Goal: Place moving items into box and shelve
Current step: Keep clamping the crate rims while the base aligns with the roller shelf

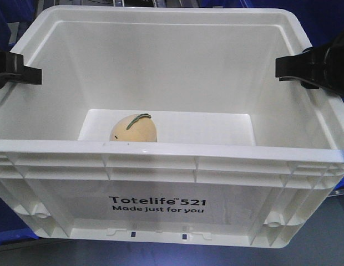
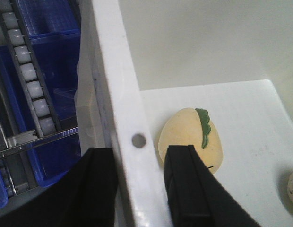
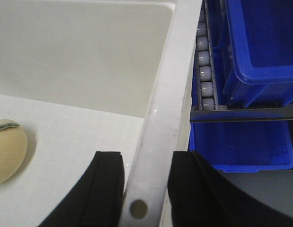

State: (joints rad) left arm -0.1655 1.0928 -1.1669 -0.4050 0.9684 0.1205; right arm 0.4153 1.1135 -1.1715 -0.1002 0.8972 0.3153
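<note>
left hand [image 2: 139, 163]: pinching left wall of box [image 1: 155, 185], one finger each side
right hand [image 3: 146, 163]: pinching right wall likewise
mango [image 1: 133, 128]: on box floor, near left wall
blue bins [image 3: 260, 47]: outside right wall

The side wall of the white box [image 2: 123, 94] is clamped by the left pincer [image 2: 139, 156]: one black finger [image 2: 99, 184] is pressed to the wall's outer face, the other to its inner face. A small round hole [image 2: 138, 140] is seen in the rim, between the fingers. Inside the wall, a pale yellow mango [image 2: 189, 137] with a green strip is laid on the box floor, beside the inner finger. Outside the wall, a roller track [image 2: 28, 71] and blue bins [image 2: 47, 19] are seen.
</note>
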